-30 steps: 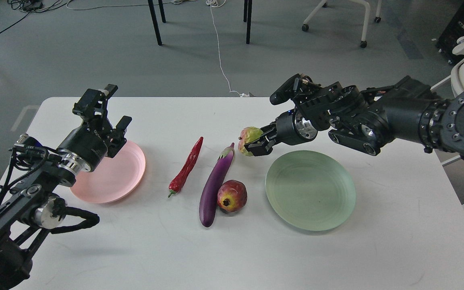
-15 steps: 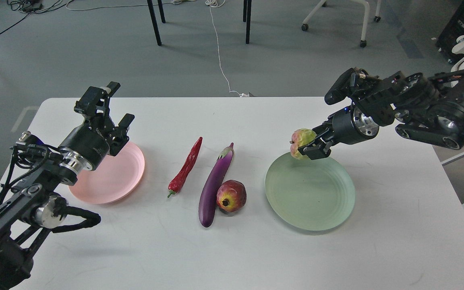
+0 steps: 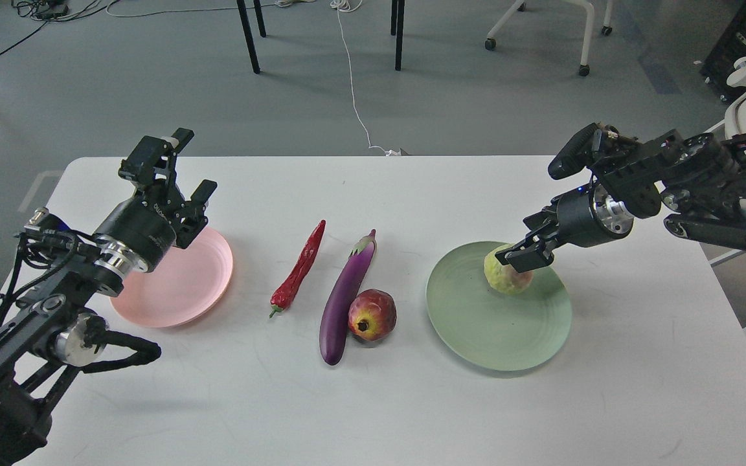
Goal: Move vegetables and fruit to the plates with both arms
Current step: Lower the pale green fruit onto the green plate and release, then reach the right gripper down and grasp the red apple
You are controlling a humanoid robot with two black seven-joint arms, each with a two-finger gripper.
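Observation:
The lumpy yellow-green fruit [image 3: 506,279] rests on the pale green plate [image 3: 476,323], in its far right part. My right gripper [image 3: 527,247] hovers just above it, jaws apart, the lower finger overlapping the fruit's top. My left gripper [image 3: 182,171] is open and empty above the far part of the pale pink plate [image 3: 182,285]. The red chili pepper [image 3: 300,268] and the purple eggplant [image 3: 346,298] lie side by side mid-table. The dark-red pomegranate [image 3: 372,315] touches the eggplant's right side.
The white table [image 3: 373,414] ends close behind both grippers and at the right beyond the green plate. Chair and table legs [image 3: 399,32] and a white cable stand on the floor beyond.
My right gripper carried the yellow-green fruit from beside the eggplant's cap rightward over the green plate and lowered it; the fruit now lies on the plate. The left arm barely moved.

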